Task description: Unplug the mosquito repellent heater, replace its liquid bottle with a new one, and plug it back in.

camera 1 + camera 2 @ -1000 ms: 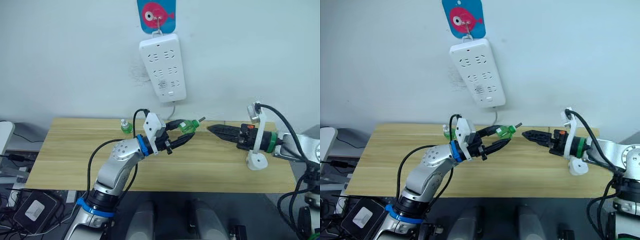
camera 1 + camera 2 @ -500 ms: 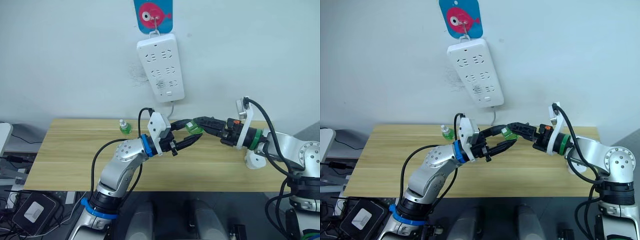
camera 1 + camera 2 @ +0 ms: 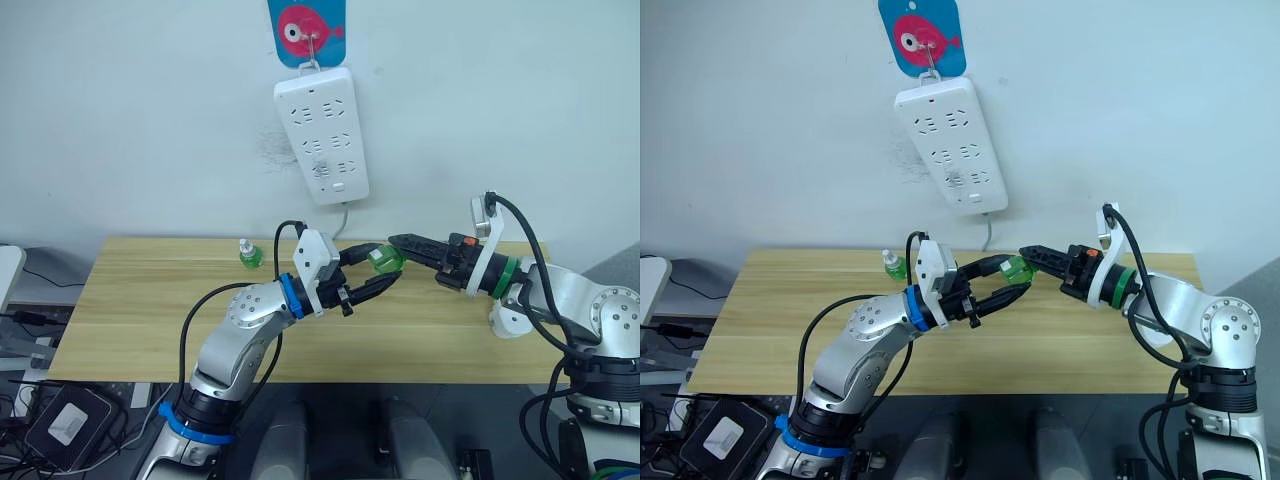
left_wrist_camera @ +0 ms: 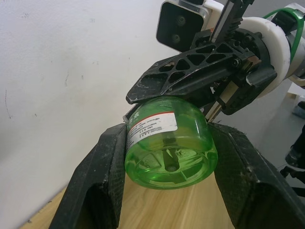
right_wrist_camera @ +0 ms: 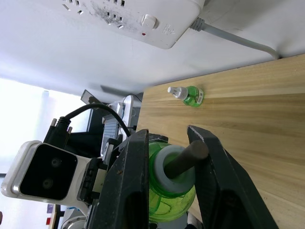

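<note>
A green liquid bottle [image 4: 169, 143] is held sideways above the wooden table [image 3: 140, 310], my left gripper [image 3: 386, 266] half open around its body. From the right, my right gripper [image 3: 396, 242] reaches in, and its fingers [image 5: 136, 157] press against the bottle's white collar and dark wick [image 5: 183, 160]. A second green bottle [image 3: 247, 254] stands upright at the table's back left. The white mosquito repellent heater [image 3: 507, 321] sits on the table at the right, partly behind my right forearm. It is not plugged into the power strip [image 3: 321, 133].
The white power strip hangs on the wall above the table from a hook on a blue fish sticker [image 3: 305, 28]. Its cord [image 3: 345, 215] drops behind the table. Devices and cables lie on the floor at the left [image 3: 60, 420].
My right gripper has moved left from the table's right side to the bottle and closed around its top. My left gripper keeps its hold on the bottle and has barely shifted.
</note>
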Action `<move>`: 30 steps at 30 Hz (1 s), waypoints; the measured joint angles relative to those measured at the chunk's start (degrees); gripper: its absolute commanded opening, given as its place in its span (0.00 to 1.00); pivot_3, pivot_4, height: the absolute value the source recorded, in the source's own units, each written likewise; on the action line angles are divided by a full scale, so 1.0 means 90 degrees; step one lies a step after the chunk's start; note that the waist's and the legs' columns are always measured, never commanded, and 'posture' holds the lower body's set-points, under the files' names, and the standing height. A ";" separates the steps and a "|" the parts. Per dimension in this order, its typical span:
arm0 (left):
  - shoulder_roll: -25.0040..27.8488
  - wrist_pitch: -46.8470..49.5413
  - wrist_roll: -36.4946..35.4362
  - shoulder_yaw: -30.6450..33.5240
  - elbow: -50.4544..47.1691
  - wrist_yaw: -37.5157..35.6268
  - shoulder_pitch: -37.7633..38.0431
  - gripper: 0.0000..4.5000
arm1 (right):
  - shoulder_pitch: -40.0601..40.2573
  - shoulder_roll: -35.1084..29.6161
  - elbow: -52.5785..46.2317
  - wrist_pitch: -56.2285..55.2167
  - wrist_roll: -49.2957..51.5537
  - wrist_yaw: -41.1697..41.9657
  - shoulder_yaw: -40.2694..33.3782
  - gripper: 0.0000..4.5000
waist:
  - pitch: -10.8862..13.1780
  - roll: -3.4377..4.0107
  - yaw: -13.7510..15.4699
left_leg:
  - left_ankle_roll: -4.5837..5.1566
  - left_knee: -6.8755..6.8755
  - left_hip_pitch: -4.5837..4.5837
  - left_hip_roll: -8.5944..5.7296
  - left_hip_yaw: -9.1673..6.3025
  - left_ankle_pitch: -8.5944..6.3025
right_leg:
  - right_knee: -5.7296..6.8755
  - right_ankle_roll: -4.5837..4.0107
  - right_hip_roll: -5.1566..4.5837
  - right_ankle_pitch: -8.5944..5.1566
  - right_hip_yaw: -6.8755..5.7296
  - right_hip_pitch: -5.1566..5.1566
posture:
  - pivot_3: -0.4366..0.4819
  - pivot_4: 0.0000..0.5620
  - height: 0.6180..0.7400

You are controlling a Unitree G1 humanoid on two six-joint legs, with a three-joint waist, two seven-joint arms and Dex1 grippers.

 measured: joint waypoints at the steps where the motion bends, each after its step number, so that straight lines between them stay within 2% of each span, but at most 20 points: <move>1: 0.0002 0.0000 0.0000 0.0000 0.0000 -0.0010 0.0000 0.78 | 0.0005 0.0000 0.0000 -0.0003 -0.0007 -0.0052 -0.0006 0.19 | 0.0000 0.0000 0.0000 | 0.0000 0.0000 0.0000 0.0000 0.0000 0.0000 | 0.0000 0.0000 0.0000 0.0000 0.0000 0.0000 | 0.52 0.51 1.00; 4: 0.0050 0.0029 -0.0011 -0.0001 -0.0001 -0.0135 -0.0002 0.97 | 0.0048 0.0035 0.0000 -0.0191 -0.0016 -0.0476 -0.0111 0.19 | 0.0000 0.0000 -0.0001 | 0.0000 0.0000 0.0000 0.0000 0.0000 0.0000 | 0.0000 0.0000 0.0000 0.0000 0.0000 0.0000 | 0.52 0.51 1.00; 5: 0.0093 0.0039 -0.0015 0.0002 -0.0001 -0.0165 -0.0003 1.00 | 0.0066 -0.0010 0.0004 -0.0224 -0.0019 -0.0560 -0.0128 0.19 | 0.0000 0.0000 -0.0001 | 0.0000 -0.0001 0.0000 0.0000 0.0000 0.0000 | 0.0000 0.0000 0.0000 0.0000 0.0000 -0.0001 | 0.52 0.51 1.00; 10: 0.0376 0.0076 -0.0065 0.0033 -0.0014 -0.0369 -0.0032 1.00 | 0.0368 -0.1047 -0.0045 -0.0139 -0.0242 -0.0393 -0.0053 0.19 | 0.0001 0.0001 0.0013 | 0.0000 -0.0002 -0.0002 -0.0002 -0.0001 0.0000 | -0.0004 0.0000 0.0000 0.0000 0.0000 -0.0001 | 0.53 0.50 1.00; 11: 0.0449 0.0096 -0.0064 0.0012 -0.0009 -0.0473 -0.0093 1.00 | 0.0504 -0.1363 -0.0292 -0.0173 -0.0933 0.0151 0.0108 0.19 | 0.0002 0.0003 0.0014 | 0.0000 -0.0004 -0.0003 -0.0002 0.0000 0.0000 | -0.0004 0.0001 0.0000 0.0000 0.0000 -0.0001 | 0.53 0.50 1.00; 13: 0.0864 0.0186 -0.0032 -0.0099 -0.0004 -0.0868 -0.0390 1.00 | 0.0853 -0.2490 -0.0997 -0.0928 -0.3351 0.1648 0.1214 0.19 | 0.0004 0.0009 0.0027 | -0.0001 -0.0005 0.0003 -0.0003 -0.0013 0.0000 | -0.0008 0.0006 0.0045 -0.0004 -0.0006 -0.0003 | 0.54 0.50 1.00; 15: 0.1253 0.0216 0.0036 -0.0182 0.0045 -0.1338 -0.0692 1.00 | 0.1320 -0.3010 -0.1061 -0.2298 -0.5906 0.3071 0.2303 0.19 | 0.0001 0.0004 0.0024 | -0.0003 -0.0006 0.0005 0.0000 -0.0014 0.0002 | -0.0010 0.0011 0.0056 -0.0007 -0.0015 -0.0002 | 0.53 0.49 1.00; 18: 0.1328 0.0199 0.0098 -0.0359 0.0288 -0.1720 -0.0932 1.00 | 0.1560 -0.2689 -0.0389 -0.3776 -0.7922 0.3808 0.2984 0.19 | 0.0004 0.0004 0.0005 | -0.0006 -0.0004 0.0009 0.0004 0.0010 0.0003 | -0.0005 0.0010 0.0039 -0.0006 -0.0002 -0.0004 | 0.52 0.48 1.00; 21: 0.1311 0.0117 0.0208 -0.0510 0.0612 -0.1985 -0.1133 1.00 | 0.1574 -0.2175 0.0659 -0.4975 -0.9377 0.3953 0.3063 0.19 | 0.0004 0.0004 -0.0005 | -0.0011 -0.0002 0.0012 0.0006 0.0022 0.0006 | -0.0003 0.0009 0.0027 -0.0005 0.0006 -0.0005 | 0.51 0.48 1.00; 24: 0.1200 -0.0030 0.0322 -0.0509 0.1006 -0.2103 -0.1346 1.00 | 0.1482 -0.1572 0.1550 -0.5718 -1.0263 0.3965 0.2947 0.19 | 0.0004 0.0004 0.0001 | -0.0019 -0.0002 0.0011 0.0007 0.0013 0.0011 | -0.0001 0.0007 0.0027 -0.0004 0.0006 -0.0005 | 0.51 0.48 1.00; 30: 0.1041 -0.0260 0.0463 -0.0509 0.1276 -0.2213 -0.1476 1.00 | 0.1406 -0.0943 0.2278 -0.6223 -1.0994 0.4217 0.2772 0.19 | 0.0004 0.0005 -0.0001 | -0.0030 -0.0003 0.0010 0.0007 0.0008 0.0017 | 0.0002 0.0006 0.0022 -0.0004 0.0010 -0.0005 | 0.51 0.48 1.00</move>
